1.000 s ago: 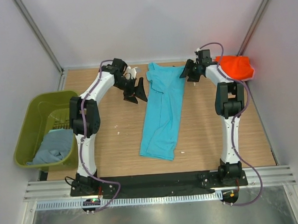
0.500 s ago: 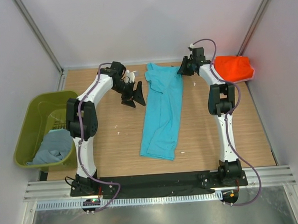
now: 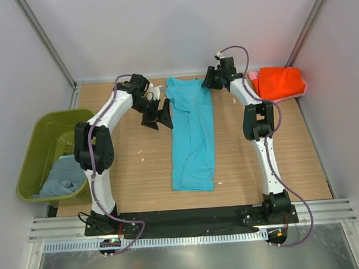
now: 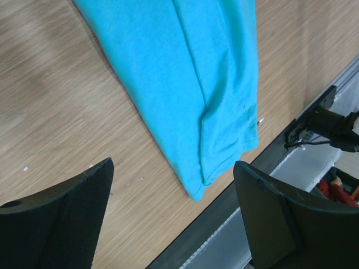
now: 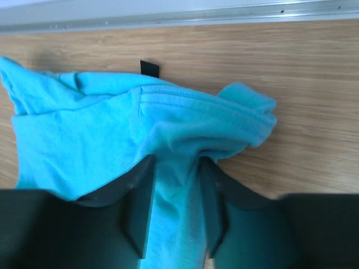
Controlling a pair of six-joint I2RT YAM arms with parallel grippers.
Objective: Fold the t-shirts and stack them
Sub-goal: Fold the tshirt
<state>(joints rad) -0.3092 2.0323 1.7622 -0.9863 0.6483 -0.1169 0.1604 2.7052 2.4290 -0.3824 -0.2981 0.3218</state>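
Observation:
A bright turquoise t-shirt (image 3: 193,134) lies as a long folded strip down the middle of the table. My right gripper (image 3: 211,80) is at its far right corner, partly open on the turquoise cloth (image 5: 101,129), not gripping it. My left gripper (image 3: 160,114) hovers just left of the shirt's upper part, open and empty. In the left wrist view the left gripper (image 4: 173,168) frames the shirt's near end (image 4: 185,73). An orange-red t-shirt (image 3: 279,83) lies folded at the far right, pink cloth (image 3: 253,76) showing under it. A grey-blue t-shirt (image 3: 64,176) sits in the bin.
The olive-green bin (image 3: 33,148) stands off the table's left edge. A black strip (image 3: 190,217) and a metal rail (image 3: 191,239) run along the near edge by the arm bases. The back wall's rail (image 5: 179,17) is close behind the right gripper.
The right gripper closed partway at the shirt's far right corner and moved left, pushing the shirt's far end with it. The left gripper shifted a little left and opened slightly wider.

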